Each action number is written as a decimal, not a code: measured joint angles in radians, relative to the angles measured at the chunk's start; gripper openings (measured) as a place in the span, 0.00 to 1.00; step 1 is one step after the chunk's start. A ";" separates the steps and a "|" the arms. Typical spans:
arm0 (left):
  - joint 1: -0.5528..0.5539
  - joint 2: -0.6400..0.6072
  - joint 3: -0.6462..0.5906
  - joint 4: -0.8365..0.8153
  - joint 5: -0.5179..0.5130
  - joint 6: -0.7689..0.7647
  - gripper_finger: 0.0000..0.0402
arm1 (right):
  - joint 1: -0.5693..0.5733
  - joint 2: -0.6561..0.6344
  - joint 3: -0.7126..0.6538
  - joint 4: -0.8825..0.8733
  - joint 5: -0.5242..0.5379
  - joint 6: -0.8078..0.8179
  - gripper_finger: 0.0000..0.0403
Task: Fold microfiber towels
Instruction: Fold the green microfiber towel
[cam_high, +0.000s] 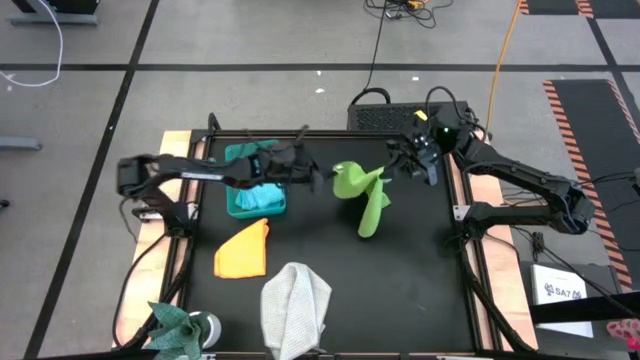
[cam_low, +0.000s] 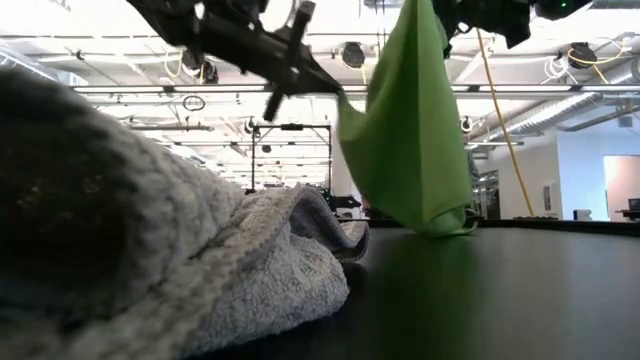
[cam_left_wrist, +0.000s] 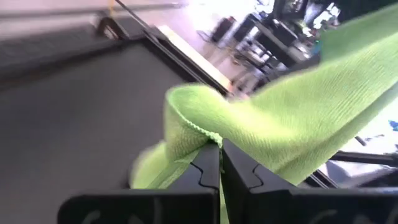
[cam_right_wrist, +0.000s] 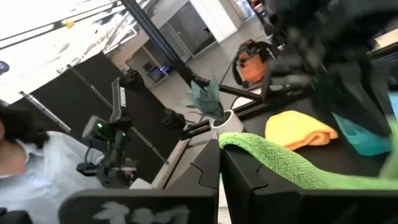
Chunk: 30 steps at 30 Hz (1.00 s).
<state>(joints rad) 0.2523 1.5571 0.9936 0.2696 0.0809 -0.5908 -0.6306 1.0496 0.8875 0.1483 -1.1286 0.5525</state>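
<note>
The lime green towel (cam_high: 368, 205) hangs between my two grippers over the middle of the black table, and its lower tip (cam_low: 440, 228) reaches down to the table top. My left gripper (cam_high: 322, 178) is shut on the towel's left upper part. My right gripper (cam_high: 398, 168) is shut on its right upper part. An orange-yellow towel (cam_high: 243, 250) lies folded on the table nearer the front. A light grey towel (cam_high: 295, 305) lies bunched at the near edge. A light blue towel (cam_high: 262, 198) lies in the teal bin (cam_high: 238, 208). My left gripper pinches a folded-over edge of the green towel (cam_left_wrist: 198, 132) between its two shut fingers, reaching in nearly level from the table's left. The cloth curls over the fingertips and hangs below. My right gripper pinches the towel's upper edge (cam_right_wrist: 244, 144) between its two shut fingers, coming level from the table's right. The cloth runs away from the fingers toward the left arm and hangs below.
The teal bin stands at the far left of the table, under my left arm. A small teal plant in a white pot (cam_high: 182, 325) stands at the near left corner. The grey towel (cam_low: 150, 250) fills the low view's foreground. A person in a white top (cam_right_wrist: 25, 162) stands off the near side of the table.
</note>
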 joint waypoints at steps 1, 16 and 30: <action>0.005 -0.031 0.000 -0.035 -0.013 0.013 0.00 | -0.006 0.000 0.000 0.003 0.000 -0.001 0.00; 0.084 -0.287 0.000 -0.207 -0.136 0.136 0.00 | -0.064 0.000 0.000 -0.212 0.088 -0.220 0.00; 0.121 -0.318 0.000 -0.189 -0.127 0.140 0.00 | -0.063 0.000 -0.137 -0.444 0.540 -0.478 0.00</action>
<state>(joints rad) 0.3737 1.2389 0.9940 0.0807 -0.0456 -0.4503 -0.6932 1.0492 0.7505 -0.2956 -0.5891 0.0747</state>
